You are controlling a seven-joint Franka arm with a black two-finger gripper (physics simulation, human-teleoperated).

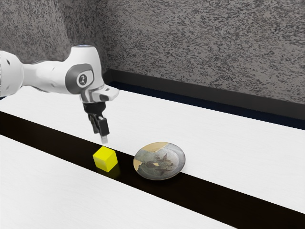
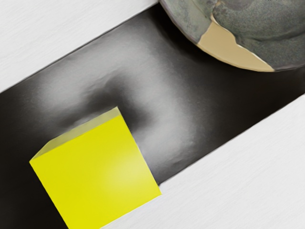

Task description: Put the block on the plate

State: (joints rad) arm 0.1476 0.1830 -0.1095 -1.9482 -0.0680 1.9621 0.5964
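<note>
Above the table, the black gripper (image 1: 103, 138) points down in the exterior view, a little above and behind the yellow block (image 1: 105, 159). Whether it is open or shut cannot be told. The block sits on the dark strip, apart from the gripper. A round plate (image 1: 167, 162) with a grey and tan pattern lies toward the exterior view's right, separated from the block by a small gap. In the wrist view the block (image 2: 97, 171) appears large and near, and part of the plate (image 2: 238, 54) shows.
The white table (image 1: 228, 143) has a long dark strip (image 1: 209, 198) running across it, under the block and part of the plate. A dark ledge and a mottled grey wall (image 1: 205, 47) stand behind the table.
</note>
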